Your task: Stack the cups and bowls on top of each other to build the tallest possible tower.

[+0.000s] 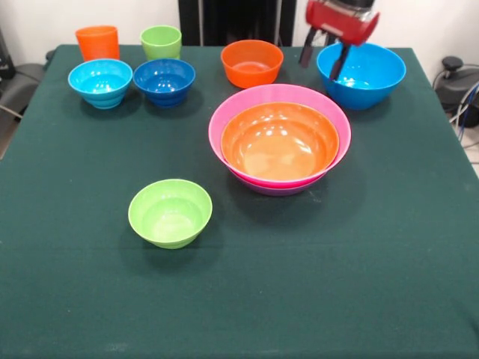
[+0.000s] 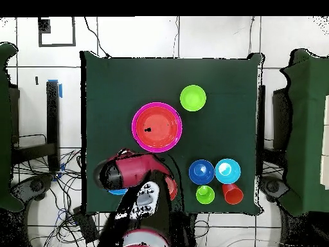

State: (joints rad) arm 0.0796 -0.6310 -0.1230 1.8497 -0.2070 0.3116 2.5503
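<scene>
My gripper [image 1: 322,58] hangs at the far right with its fingers spread, one inside and one outside the left rim of the big blue bowl [image 1: 367,75]. The tower [image 1: 278,138] stands mid-table: the wide orange bowl sits in the pink bowl, with the purple bowl's edge showing underneath. It also shows in the overhead view [image 2: 157,127]. The small orange bowl [image 1: 251,62] sits just left of the gripper. The dark-blue bowl [image 1: 164,80], light-blue bowl [image 1: 100,82], orange cup [image 1: 97,43] and green cup [image 1: 161,42] stand at the far left. The lime-green bowl [image 1: 170,212] sits alone, nearer.
In the overhead view the red arm [image 2: 132,172] covers the big blue bowl and most of the small orange bowl. Cables and floor tiles surround the green table [image 1: 374,284].
</scene>
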